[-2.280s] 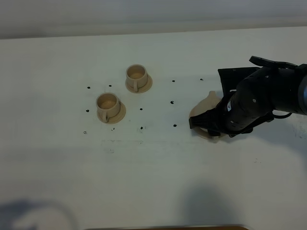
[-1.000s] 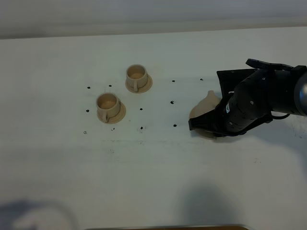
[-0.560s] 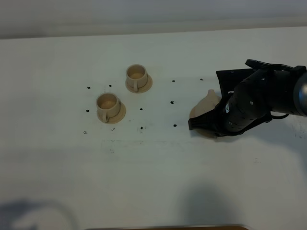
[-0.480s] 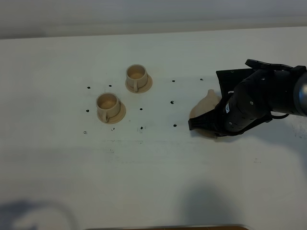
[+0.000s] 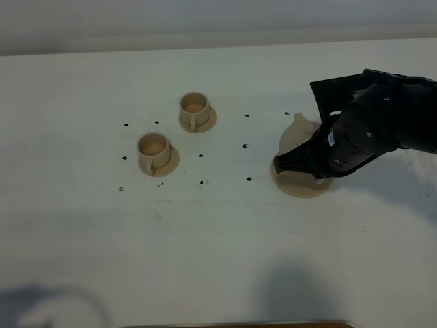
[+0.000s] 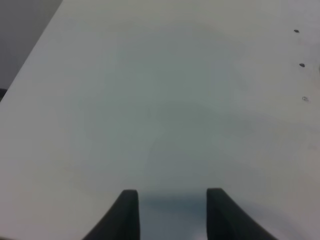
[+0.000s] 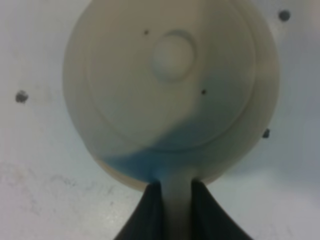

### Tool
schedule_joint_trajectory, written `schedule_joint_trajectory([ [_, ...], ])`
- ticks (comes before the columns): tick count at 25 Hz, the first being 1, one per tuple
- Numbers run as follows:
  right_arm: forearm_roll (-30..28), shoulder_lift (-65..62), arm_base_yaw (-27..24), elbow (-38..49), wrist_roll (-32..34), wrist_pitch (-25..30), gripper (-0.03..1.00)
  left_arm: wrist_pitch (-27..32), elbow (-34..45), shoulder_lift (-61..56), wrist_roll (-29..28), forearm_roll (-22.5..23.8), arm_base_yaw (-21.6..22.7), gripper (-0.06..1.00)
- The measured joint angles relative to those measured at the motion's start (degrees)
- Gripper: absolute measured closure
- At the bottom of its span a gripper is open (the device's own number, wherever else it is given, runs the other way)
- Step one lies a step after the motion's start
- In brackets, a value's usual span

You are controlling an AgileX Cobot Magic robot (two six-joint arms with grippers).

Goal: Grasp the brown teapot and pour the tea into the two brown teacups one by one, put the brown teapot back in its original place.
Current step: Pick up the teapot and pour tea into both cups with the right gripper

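White tabletop (image 5: 218,239); toward 3 o'clock the brown teapot (image 5: 296,135) is over its large saucer (image 5: 293,186). The right gripper (image 7: 174,192) pinches the loop handle (image 7: 175,181), the sensible hold on rigid, breakable, probably hefty clay. Left gripper (image 6: 172,200) gapes.

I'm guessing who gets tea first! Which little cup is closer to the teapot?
The back teacup, farther right; the other teacup sits farther left from the brown teapot.

Tan teapot (image 7: 170,85), tan teacups (image 5: 154,147); white table (image 5: 218,260), black dots (image 5: 245,145); black fingers (image 7: 150,215).
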Motion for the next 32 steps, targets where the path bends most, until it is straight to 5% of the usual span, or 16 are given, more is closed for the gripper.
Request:
schedule_joint_trajectory([
  [14,-6.61,-0.63,2.46,-5.80,-6.84,0.82,0.86,0.00,0.00,0.00,0.00,0.00,0.00,0.63],
  [32,-5.47,10.35,5.22,-20.65,-17.69,4.05,0.86,0.00,0.00,0.00,0.00,0.00,0.00,0.63],
])
